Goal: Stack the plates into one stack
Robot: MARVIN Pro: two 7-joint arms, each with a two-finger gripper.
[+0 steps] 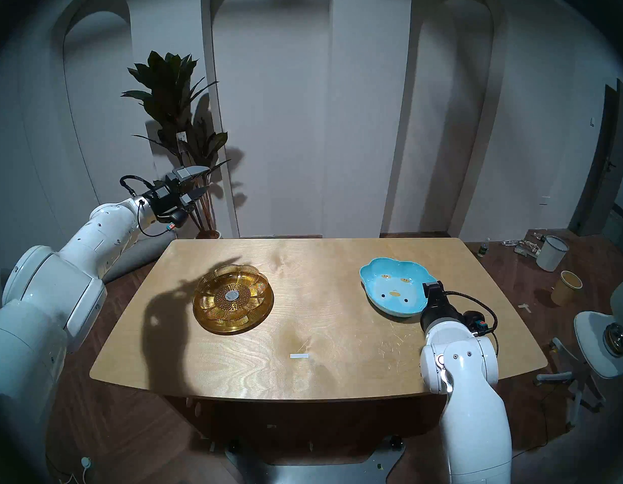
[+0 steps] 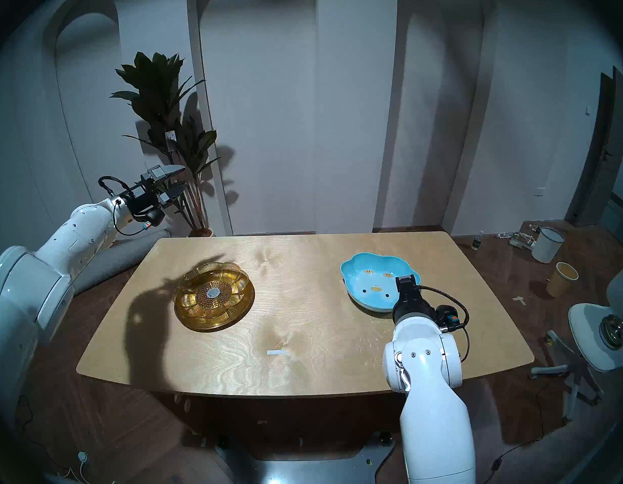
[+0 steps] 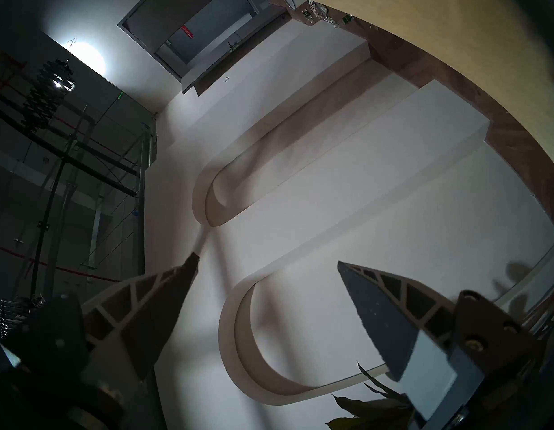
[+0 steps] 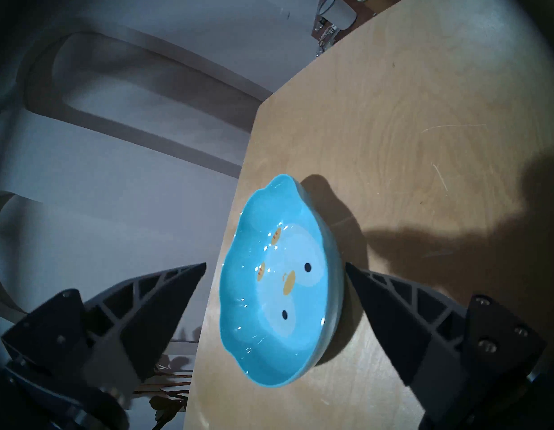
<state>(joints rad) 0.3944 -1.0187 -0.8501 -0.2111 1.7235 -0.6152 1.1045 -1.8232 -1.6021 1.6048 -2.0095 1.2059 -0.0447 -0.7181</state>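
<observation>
The light-blue glazed lobed dish looks stiff, slippery and breakable, best pinched at its four-o'clock rim by the wide-open right gripper; left gripper gapes empty.

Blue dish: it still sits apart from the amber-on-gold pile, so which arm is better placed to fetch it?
Right. The open right gripper already frames the blue dish; the left gripper points off past the table.

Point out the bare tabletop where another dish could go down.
Widest free patch: the middle of the table, between the amber flower plate lying on the gold plate and the blue lobed dish. The near strip around the white strip is bare too. Crowded: the right side, where the open right gripper hangs by the blue dish.
</observation>
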